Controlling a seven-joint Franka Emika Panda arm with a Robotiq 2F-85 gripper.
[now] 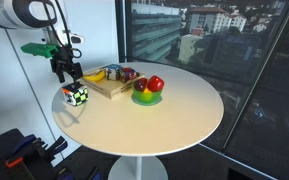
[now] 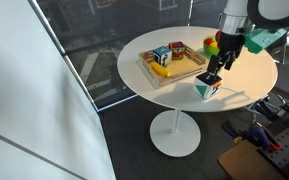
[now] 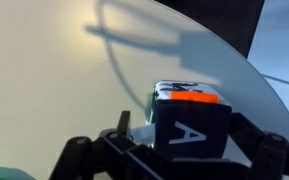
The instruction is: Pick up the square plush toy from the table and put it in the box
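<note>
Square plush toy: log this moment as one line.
phase: grasp | claw: just above square plush toy, open | toy: near table edge | box: toy not inside yet

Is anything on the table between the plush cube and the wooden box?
No, only bare tabletop lies between the cube and box, in both exterior views.

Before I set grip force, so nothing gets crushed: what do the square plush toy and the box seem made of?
Square plush toy: probably fabric, matte; patchwork coloured panels with a white letter A on a dark face. Box: likely light wood, pale tan, matte, low sides; grain too small to tell.
</note>
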